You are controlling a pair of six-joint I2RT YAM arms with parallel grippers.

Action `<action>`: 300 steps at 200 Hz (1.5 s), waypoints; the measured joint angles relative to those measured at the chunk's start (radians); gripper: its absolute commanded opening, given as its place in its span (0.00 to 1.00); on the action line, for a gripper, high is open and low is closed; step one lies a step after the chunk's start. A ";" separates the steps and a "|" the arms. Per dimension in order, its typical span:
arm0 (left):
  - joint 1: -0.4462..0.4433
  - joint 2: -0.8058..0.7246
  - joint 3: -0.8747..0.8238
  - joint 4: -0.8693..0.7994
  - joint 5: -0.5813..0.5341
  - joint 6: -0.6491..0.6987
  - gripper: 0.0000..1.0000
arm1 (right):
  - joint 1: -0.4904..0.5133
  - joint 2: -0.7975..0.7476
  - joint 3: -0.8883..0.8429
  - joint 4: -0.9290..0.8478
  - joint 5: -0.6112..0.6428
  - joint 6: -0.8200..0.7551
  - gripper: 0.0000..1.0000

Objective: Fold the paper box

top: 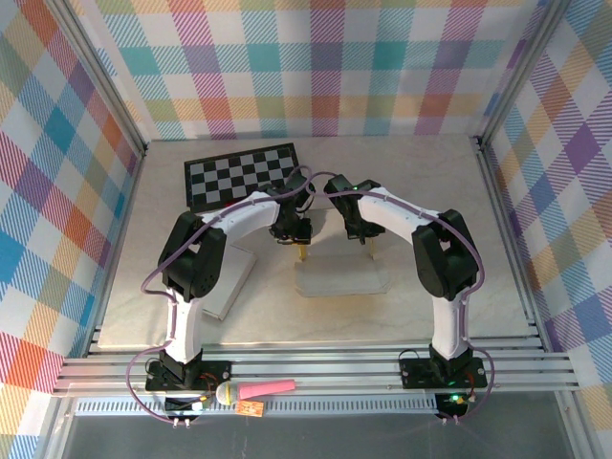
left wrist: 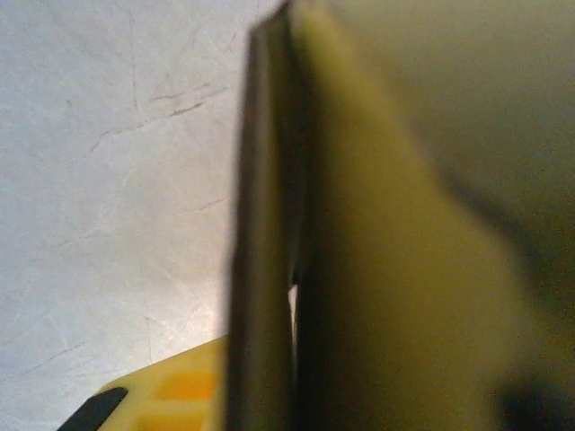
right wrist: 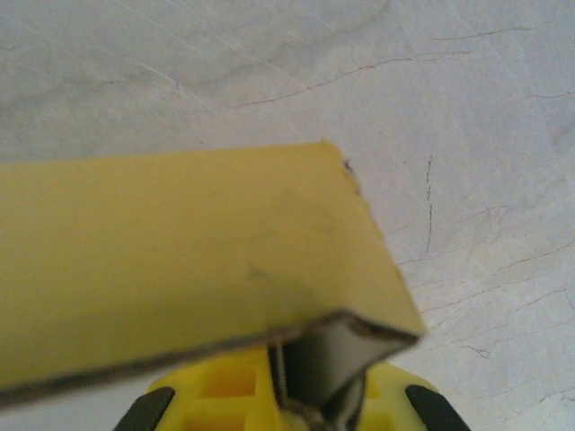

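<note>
The paper box [top: 339, 277] is seen lying near the middle of the table [top: 449, 201], as a pale, flattened sheet between the two arms, with its far edge raised towards both grippers. In the right wrist view its yellow face [right wrist: 180, 242] is shown as a broad tilted panel, and a folded grey-edged corner is tucked down between the yellow fingers. The right gripper [right wrist: 305, 400] is clenched on that fold, so the box is grasped there. In the overhead view the right gripper [top: 370, 247] is placed at the right end of the box's far edge.

The left gripper [top: 301, 247] is placed at the left end of the same edge, pointing down. In the left wrist view a cardboard panel [left wrist: 377, 269] is seen edge-on and very close, blurred, with one yellow finger [left wrist: 171, 391] showing at the lower left beside it. Whether the left claw is clenched on the panel or released cannot be told from this view.

A second white sheet [top: 232, 282] is laid to the left of the box, partly covered by the left arm. A black-and-white checkerboard [top: 241, 175] is laid flat on the table beyond the grippers. A pink object [top: 271, 387] and a small yellow-green ball [top: 227, 393] are seen touching on the rail at the near edge.
</note>
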 measured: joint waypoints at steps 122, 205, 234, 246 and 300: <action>-0.053 0.000 -0.001 0.019 -0.195 -0.091 0.00 | -0.009 -0.002 -0.002 0.007 -0.051 0.006 0.00; -0.031 -0.006 -0.024 0.070 -0.235 -0.060 0.31 | -0.013 -0.002 0.000 0.002 -0.070 0.001 0.00; -0.024 0.001 -0.013 0.071 -0.218 -0.014 0.31 | -0.013 -0.001 0.000 0.004 -0.074 0.000 0.00; -0.024 0.005 -0.006 0.072 -0.217 0.000 0.32 | -0.014 0.000 0.001 0.003 -0.076 0.000 0.00; -0.010 0.005 -0.003 0.125 -0.196 0.056 0.35 | -0.025 0.014 0.018 -0.008 -0.090 -0.007 0.00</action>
